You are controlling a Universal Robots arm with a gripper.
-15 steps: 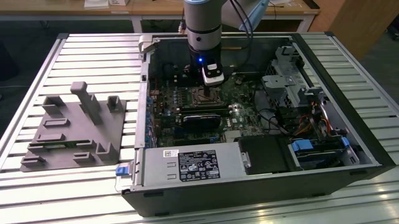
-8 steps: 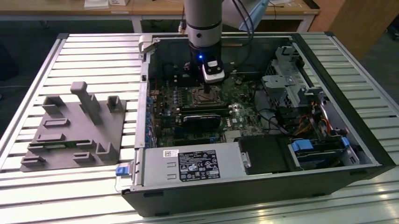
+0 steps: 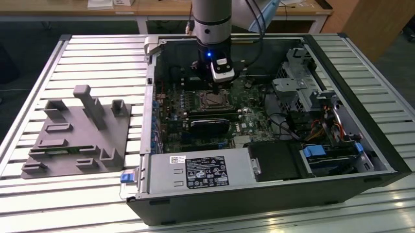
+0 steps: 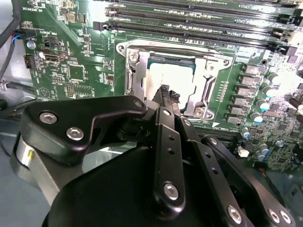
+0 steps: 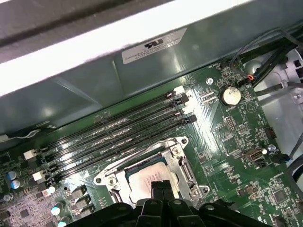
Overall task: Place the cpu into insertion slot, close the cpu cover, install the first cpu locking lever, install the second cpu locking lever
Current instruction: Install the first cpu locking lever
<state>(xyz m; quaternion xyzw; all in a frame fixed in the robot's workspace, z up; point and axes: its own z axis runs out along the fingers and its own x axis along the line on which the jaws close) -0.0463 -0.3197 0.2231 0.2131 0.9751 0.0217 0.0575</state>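
Open computer case [image 3: 272, 189] lying on a slatted metal table [image 3: 97, 53], green motherboard [image 3: 256, 114] exposed inside. Grey moulded fixture [image 3: 71, 141] well apart from the case, toward the exterior view's left. Arm [image 3: 213, 24] reaching straight down into the case, gripper [image 3: 216, 87] poised directly over the insertion slot [image 3: 212, 99].

In the second wrist view, gripper [image 4: 166, 92] with black fingers [image 4: 163, 94] drawn together, tips side by side with barely any gap and nothing held between them. Tips over the pale metal face of the cpu [image 4: 173, 80]; touching or just above, cannot tell. Cpu seated flat in the insertion slot [image 4: 132, 71], framed by the silvery cpu cover [image 4: 204, 78] lying down around it, chip face visible through the cover's square window. Whether the cover is locked, cannot tell.

In the first wrist view, same arrangement: cpu [image 5: 142, 178] inside the insertion slot [image 5: 106, 179], cpu cover [image 5: 182, 172] flat around it, fingers [image 5: 161, 188] closed over the chip's near edge. Long black memory slots [image 5: 113, 137] running just beside the socket, a round coin battery [image 5: 230, 95] farther off on the board, the case wall [image 5: 94, 80] rising beyond.
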